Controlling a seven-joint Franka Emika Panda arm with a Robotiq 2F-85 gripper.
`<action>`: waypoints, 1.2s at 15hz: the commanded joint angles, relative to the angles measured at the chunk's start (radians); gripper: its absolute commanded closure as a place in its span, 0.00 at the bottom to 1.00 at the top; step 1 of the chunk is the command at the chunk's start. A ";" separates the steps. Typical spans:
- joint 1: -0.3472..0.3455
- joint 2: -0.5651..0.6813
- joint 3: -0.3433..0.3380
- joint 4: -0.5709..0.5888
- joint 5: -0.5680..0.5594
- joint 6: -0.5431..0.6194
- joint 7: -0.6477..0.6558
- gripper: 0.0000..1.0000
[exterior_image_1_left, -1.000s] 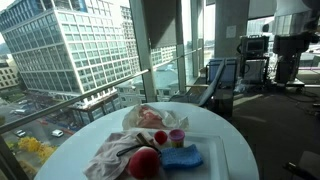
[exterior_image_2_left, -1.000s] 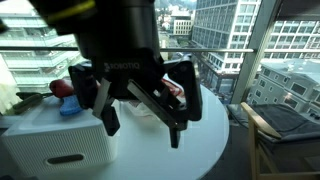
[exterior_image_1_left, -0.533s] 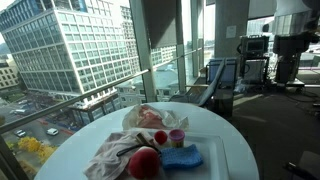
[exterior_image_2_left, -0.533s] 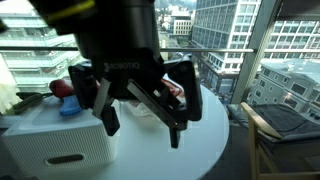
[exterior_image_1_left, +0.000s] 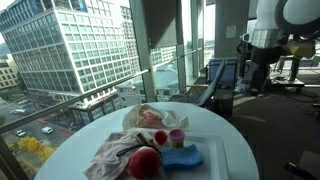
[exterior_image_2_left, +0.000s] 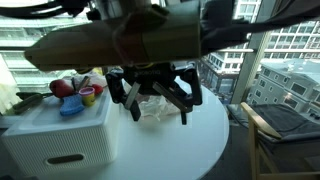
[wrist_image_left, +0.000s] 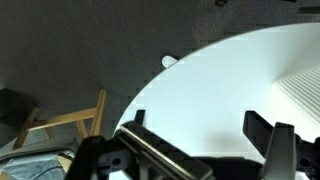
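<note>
- Glass walls on all sides, city blocks outside; dark carpet (wrist_image_left: 70, 50) under a round white bench (exterior_image_1_left: 242, 158).
- Gripper (exterior_image_2_left: 158, 113) hangs above the bench, clear of everything. Jaws spread wide, nothing between them, released.
- Wrist view looks straight down past the fingers (wrist_image_left: 138, 120) onto bare bench top and its curved edge. Carpet lies beyond that edge, and a wooden chair (wrist_image_left: 65, 125) stands off it.
- Bag (exterior_image_2_left: 152, 107): clear plastic, crumpled, lying near the middle of the bench. It is the thing closest to the gripper and shows between the dark fingers in an exterior view, apart from them. Something pink sits inside; cannot tell what.
- White box (exterior_image_2_left: 55, 145) stands at the bench edge, just beside the bag.
- On the box top: a red apple (exterior_image_1_left: 145, 163), a blue rag (exterior_image_1_left: 182, 156) touching it, and a small pink cup (exterior_image_1_left: 177, 137) toward the bag. A pale cloth (exterior_image_1_left: 113, 153) is bunched at the corner by the apple.
- Arm (exterior_image_1_left: 265, 35), white, stands high beyond the bench's far edge in an exterior view, well apart from the box.
</note>
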 joint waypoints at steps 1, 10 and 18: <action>0.034 0.237 0.006 0.077 0.009 0.194 0.000 0.00; 0.103 0.784 0.095 0.308 -0.053 0.755 0.066 0.00; 0.397 1.091 -0.121 0.709 -0.100 0.724 0.376 0.00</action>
